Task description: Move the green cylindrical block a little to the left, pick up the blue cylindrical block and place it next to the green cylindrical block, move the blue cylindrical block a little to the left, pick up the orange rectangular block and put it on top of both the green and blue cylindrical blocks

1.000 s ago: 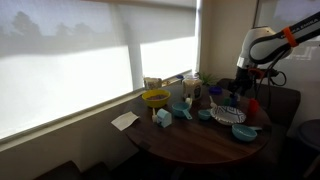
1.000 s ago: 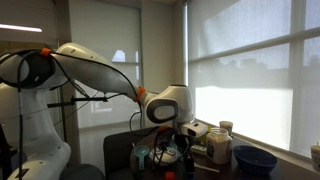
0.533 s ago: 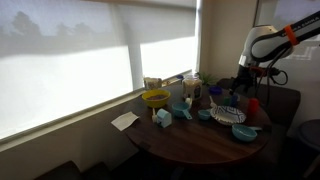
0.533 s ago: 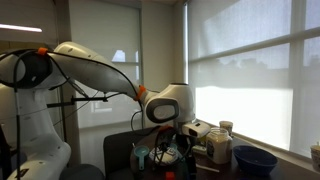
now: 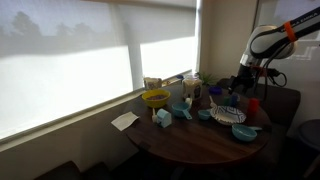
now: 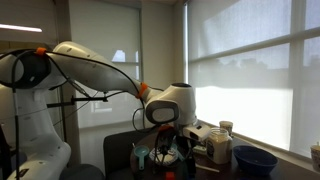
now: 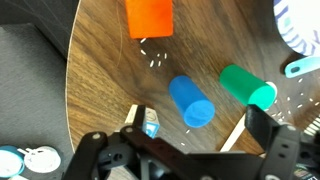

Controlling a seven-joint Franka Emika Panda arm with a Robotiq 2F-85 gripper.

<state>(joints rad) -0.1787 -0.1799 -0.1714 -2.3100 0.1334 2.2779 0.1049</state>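
In the wrist view the blue cylindrical block [image 7: 192,102] stands on the wooden table, with the green cylindrical block [image 7: 248,87] just to its right and a small gap between them. The orange rectangular block [image 7: 148,17] sits apart at the top edge. My gripper [image 7: 200,135] is open and empty above the table. Its two fingers straddle the area just below the blue cylinder. In an exterior view the gripper [image 5: 243,88] hangs over the far side of the round table, beside the small red-orange block [image 5: 253,105]. The cylinders are small but visible there.
The round table [image 5: 190,145] holds a yellow bowl [image 5: 155,98], a patterned plate [image 5: 228,115], a blue bowl [image 5: 245,131] and small teal items. A white paper [image 5: 125,120] lies at its left edge. A dark blue bowl [image 6: 255,160] and a jar [image 6: 218,148] show in an exterior view.
The arm has risen slightly over the table. The gripper stays open and the blocks have not moved.
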